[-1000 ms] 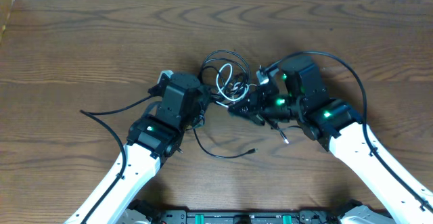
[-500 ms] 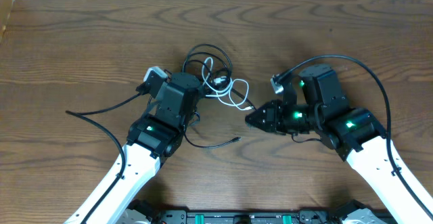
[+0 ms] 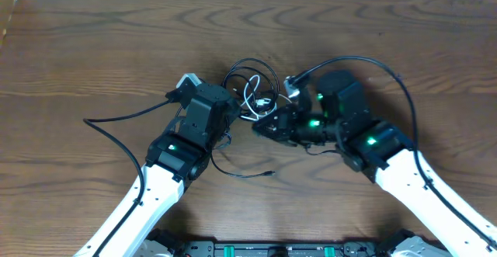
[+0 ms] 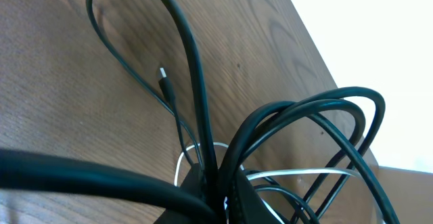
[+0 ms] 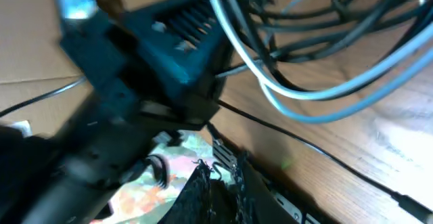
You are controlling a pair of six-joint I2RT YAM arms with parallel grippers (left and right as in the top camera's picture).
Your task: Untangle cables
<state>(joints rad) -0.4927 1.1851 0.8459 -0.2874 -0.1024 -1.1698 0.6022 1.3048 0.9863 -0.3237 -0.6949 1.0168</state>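
Bunching just above frame centre in the air over the table (image 3: 116,47), the black and white cables (image 3: 255,86) converge in the left gripper (image 3: 237,106), which clamps them; the right gripper (image 3: 258,127), just beside, has a spread I cannot tell.

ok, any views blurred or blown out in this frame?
Overhead: sharp and evenly lit, cables clearly resolved. Left wrist: top-right corner blown out white; the nearest black strand along the bottom is soft, out of focus. Right wrist: motion-blurred throughout, white cable smeared, table grain barely legible.
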